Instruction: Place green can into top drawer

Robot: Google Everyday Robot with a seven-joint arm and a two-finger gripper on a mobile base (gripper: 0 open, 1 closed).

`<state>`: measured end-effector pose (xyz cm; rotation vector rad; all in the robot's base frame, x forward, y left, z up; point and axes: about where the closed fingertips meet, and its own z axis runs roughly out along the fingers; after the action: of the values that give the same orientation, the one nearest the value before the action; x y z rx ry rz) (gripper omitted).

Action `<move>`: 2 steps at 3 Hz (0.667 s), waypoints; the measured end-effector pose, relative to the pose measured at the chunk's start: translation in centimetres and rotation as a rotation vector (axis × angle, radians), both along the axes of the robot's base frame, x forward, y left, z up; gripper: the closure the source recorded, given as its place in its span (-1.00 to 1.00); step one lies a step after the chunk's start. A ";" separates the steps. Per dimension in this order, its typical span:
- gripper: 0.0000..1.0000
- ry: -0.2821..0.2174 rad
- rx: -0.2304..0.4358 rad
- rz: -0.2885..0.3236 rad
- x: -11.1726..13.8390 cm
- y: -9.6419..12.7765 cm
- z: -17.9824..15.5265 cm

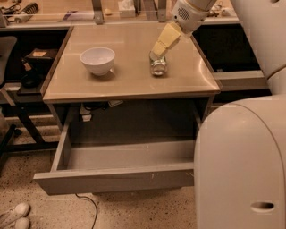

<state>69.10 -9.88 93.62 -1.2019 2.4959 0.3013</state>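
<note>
The green can [157, 66] lies on its side near the middle right of the tan table [129, 80], its shiny silver end facing me. My gripper [157, 50], with pale yellow fingers, reaches down from the upper right and its tips sit over the can's far end, hiding part of it. The top drawer [116, 178] stands pulled out below the table, grey and shallow, with small white scuffs on its front; nothing shows inside it.
A white bowl [97, 60] stands on the table left of the can. My white body [241, 161] fills the lower right and hides the drawer's right end. A dark shelf unit [27, 67] stands at the left, a cluttered bench [67, 11] behind.
</note>
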 end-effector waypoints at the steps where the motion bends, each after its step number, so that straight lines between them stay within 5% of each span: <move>1: -1.00 0.017 0.039 -0.017 1.2 0.8 -1.1; 2: -1.00 0.047 0.071 -0.062 2.9 1.2 -2.6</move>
<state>72.01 -8.67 91.01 -1.0996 2.5342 0.4021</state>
